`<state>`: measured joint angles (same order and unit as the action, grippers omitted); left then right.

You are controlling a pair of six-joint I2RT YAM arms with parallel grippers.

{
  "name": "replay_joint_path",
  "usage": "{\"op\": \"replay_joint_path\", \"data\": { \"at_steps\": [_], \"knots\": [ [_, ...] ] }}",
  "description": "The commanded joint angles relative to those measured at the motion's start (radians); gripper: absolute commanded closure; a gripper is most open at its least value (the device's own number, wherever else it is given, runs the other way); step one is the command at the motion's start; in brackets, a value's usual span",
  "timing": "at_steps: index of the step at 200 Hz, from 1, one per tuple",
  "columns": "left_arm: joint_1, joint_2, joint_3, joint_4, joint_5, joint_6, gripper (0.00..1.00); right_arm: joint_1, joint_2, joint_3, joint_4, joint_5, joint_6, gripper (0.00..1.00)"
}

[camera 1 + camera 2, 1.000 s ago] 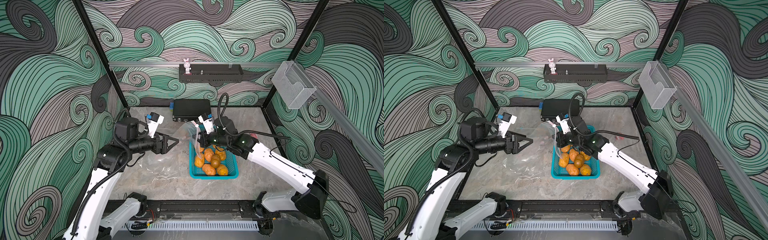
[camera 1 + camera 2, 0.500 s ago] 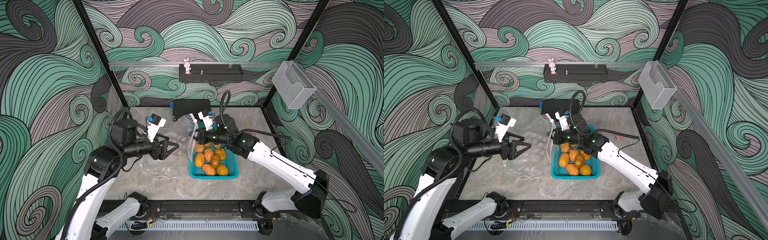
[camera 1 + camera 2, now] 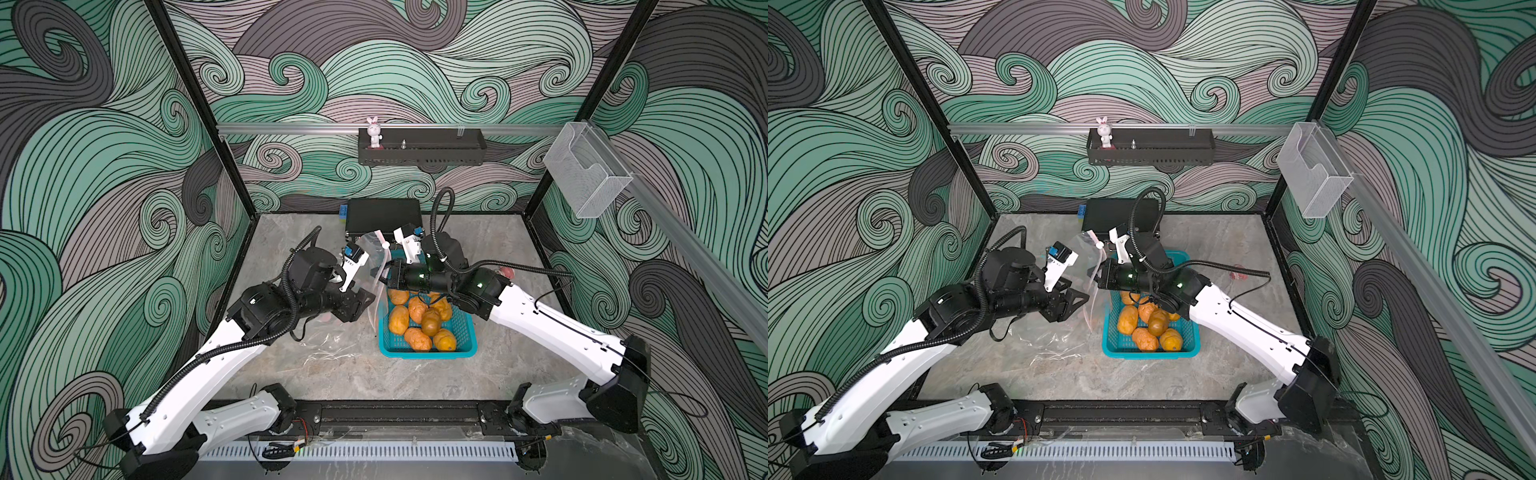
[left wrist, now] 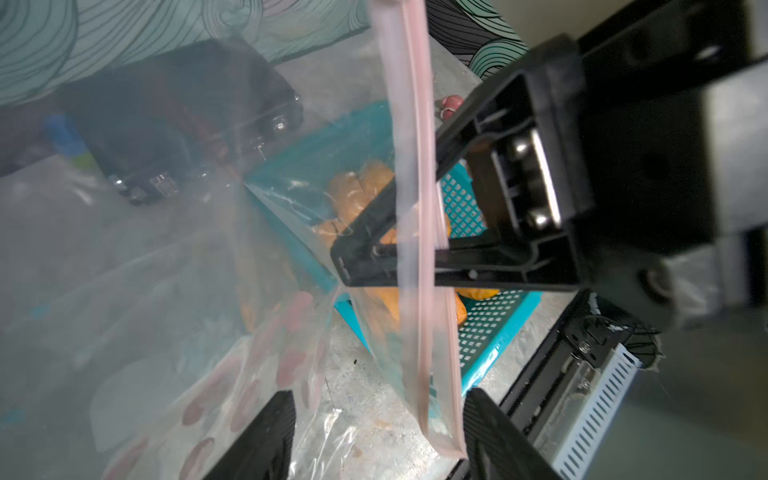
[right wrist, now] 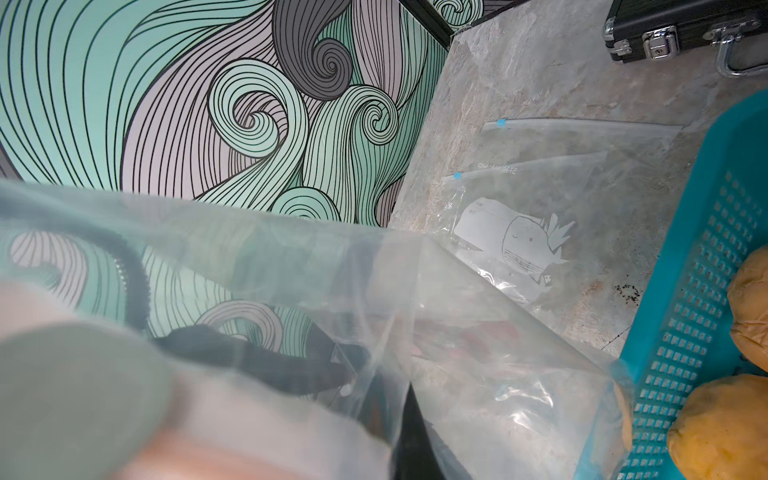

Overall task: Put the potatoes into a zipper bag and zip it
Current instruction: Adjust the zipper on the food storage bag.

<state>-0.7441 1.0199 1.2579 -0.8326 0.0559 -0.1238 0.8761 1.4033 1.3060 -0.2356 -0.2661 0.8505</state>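
**Mouth-opening step: zipper bag (image 4: 291, 249) hung beside the teal basket (image 3: 428, 353), nothing loaded yet.**
The right gripper (image 4: 374, 257), pressed together, pinches the bag's pink zip strip (image 4: 415, 187) just left of the basket, which holds all the potatoes (image 3: 419, 320). The left gripper (image 4: 374, 449) is spread, with the strip's lower end between its fingers. The next move probably needs one lip caught alone. The right arm (image 3: 540, 320) overhangs the basket; spare bags (image 5: 540, 208) lie left of it, and a black case (image 3: 382, 216) sits behind.

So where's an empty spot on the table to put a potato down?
Bare table lies between the blue basket and the front rail, and right of the black case. Left of the basket is crowded with clear bags.
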Motion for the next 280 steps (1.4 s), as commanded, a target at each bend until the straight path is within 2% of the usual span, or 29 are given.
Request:
{"op": "replay_joint_path", "data": {
  "at_steps": [1,24,69,111,145,179,197,214,239,271,280],
  "knots": [
    [-0.034,-0.014,-0.038,0.126,-0.085,-0.012,0.35,0.001,0.009,-0.005,0.015,0.016,0.025,1.0],
    [-0.072,-0.002,-0.056,0.156,-0.145,-0.013,0.39,0.001,0.018,-0.003,0.015,0.013,0.032,1.0],
    [-0.09,-0.02,-0.067,0.156,-0.278,-0.011,0.53,0.001,0.014,-0.019,0.01,0.022,0.025,1.0],
    [-0.092,-0.007,-0.091,0.204,-0.268,-0.028,0.62,0.0,0.014,-0.021,0.021,0.02,0.038,1.0],
    [-0.101,0.018,-0.107,0.23,-0.269,-0.035,0.62,-0.001,0.013,-0.021,0.015,0.024,0.036,1.0],
    [-0.116,0.037,-0.106,0.223,-0.284,-0.025,0.67,-0.002,0.019,-0.023,0.013,0.031,0.036,1.0],
    [-0.118,0.03,-0.108,0.216,-0.303,-0.022,0.73,-0.005,0.02,-0.025,0.012,0.027,0.036,1.0],
    [-0.118,0.025,-0.109,0.216,-0.304,-0.022,0.86,-0.005,0.023,-0.027,0.012,0.026,0.033,1.0],
    [-0.118,0.028,-0.091,0.194,-0.298,-0.023,1.0,-0.005,0.028,-0.021,-0.002,0.033,0.024,1.0],
    [-0.118,0.026,-0.025,0.109,-0.319,-0.004,1.0,-0.018,0.032,0.006,-0.064,0.032,-0.038,1.0],
    [-0.118,0.026,0.004,0.074,-0.339,0.005,1.0,-0.024,0.035,0.019,-0.082,0.023,-0.061,0.85]
  ]
}}
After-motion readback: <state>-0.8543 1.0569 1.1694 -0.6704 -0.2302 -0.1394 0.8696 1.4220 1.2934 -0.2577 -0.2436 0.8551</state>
